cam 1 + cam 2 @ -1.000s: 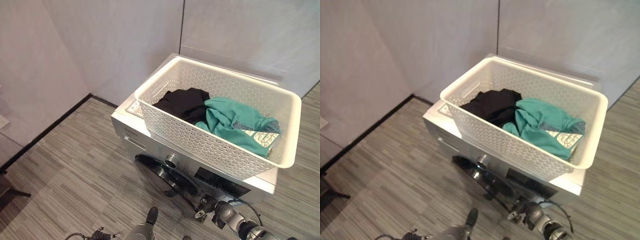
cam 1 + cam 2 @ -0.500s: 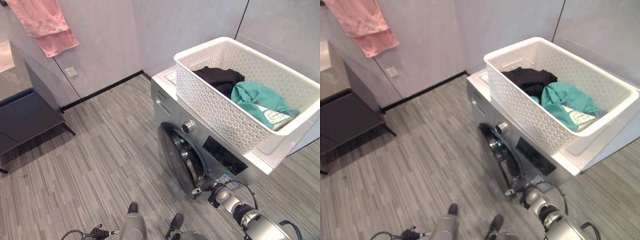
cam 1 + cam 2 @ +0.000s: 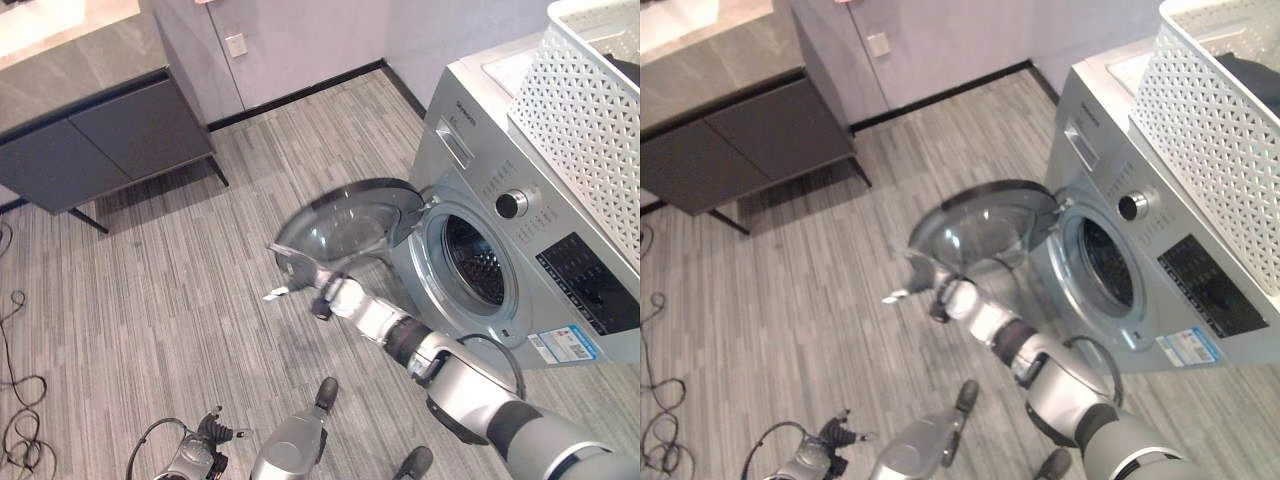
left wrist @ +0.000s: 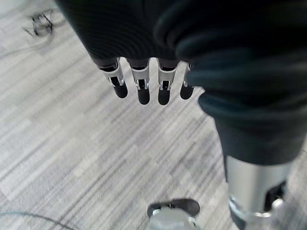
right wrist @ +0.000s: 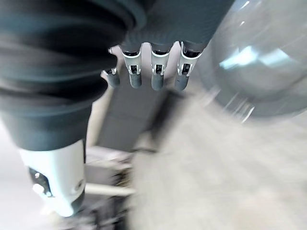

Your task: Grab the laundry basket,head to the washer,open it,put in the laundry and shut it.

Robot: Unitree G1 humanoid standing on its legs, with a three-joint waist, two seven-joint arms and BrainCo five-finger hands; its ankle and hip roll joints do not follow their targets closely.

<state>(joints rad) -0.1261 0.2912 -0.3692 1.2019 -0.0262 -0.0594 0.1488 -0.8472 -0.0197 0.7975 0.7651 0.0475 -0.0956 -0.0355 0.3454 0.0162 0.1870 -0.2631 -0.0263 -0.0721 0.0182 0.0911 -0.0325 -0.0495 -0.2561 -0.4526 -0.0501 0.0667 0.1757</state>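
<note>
The laundry basket (image 3: 590, 95) is found set on top of the washer (image 3: 530, 240), at about 2 o'clock in the left eye view; a dark garment (image 3: 1252, 80) is glimpsed inside it. The washer door (image 3: 345, 222) is seen swung fully out, toward 9 o'clock from the drum opening (image 3: 472, 262), which is exposed and appears dark inside. The right hand (image 3: 335, 296) is noted just below the door's free edge, near the view's centre; in the right wrist view its fingers (image 5: 158, 72) are extended and nothing is held, the glass of the door lying just beside them. The left hand (image 4: 144, 81) is observed low over the striped floor (image 3: 170, 290), fingers straight and empty. A dark cabinet (image 3: 100, 140) is recorded against the wall at 10 o'clock. It is judged that fetching, carrying and opening are complete; the transfer of the laundry into the drum and the closing of the door remain outstanding.
</note>
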